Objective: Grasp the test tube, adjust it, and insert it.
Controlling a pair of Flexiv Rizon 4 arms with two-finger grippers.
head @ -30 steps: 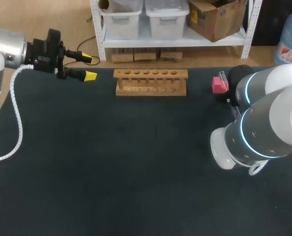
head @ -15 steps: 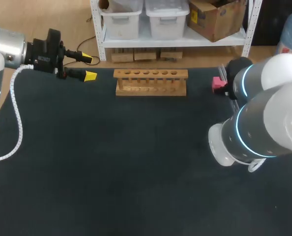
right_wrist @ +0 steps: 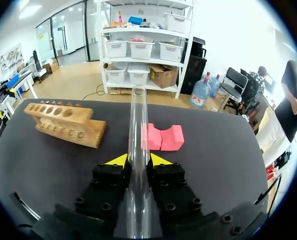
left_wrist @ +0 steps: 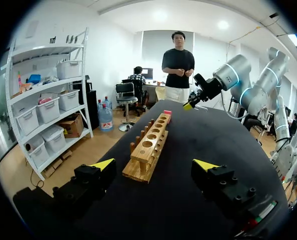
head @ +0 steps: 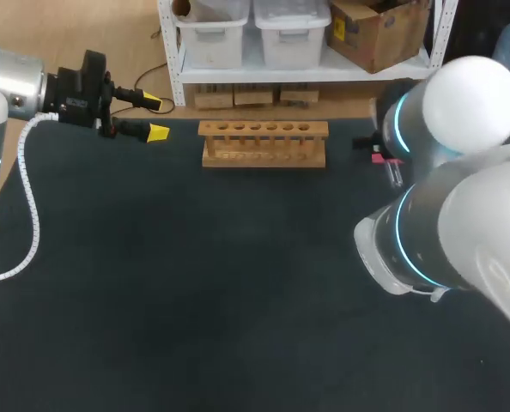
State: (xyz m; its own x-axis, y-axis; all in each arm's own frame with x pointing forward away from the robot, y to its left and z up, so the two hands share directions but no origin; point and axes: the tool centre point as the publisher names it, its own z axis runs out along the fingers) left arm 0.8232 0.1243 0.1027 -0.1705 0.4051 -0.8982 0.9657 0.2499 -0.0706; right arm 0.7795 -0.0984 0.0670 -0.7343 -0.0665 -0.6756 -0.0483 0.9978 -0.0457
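We see bright, even light from overhead. The dark tabletop (head: 195, 283) takes it flatly, and shadows barely show on it. The white shell of our right arm (head: 471, 93) shines pale, and soft glare streaks run along the test tube (right_wrist: 137, 130).

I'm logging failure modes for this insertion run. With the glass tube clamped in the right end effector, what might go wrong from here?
1. The test tube points out along the fingers of the right end effector. It likely needs reorienting, and smooth glass may slip in the grip.
2. The rack has small holes. A slight misalignment could knock the tube on the wood or shove the rack.
3. The pink block sits just ahead, so a low sweep might strike it.
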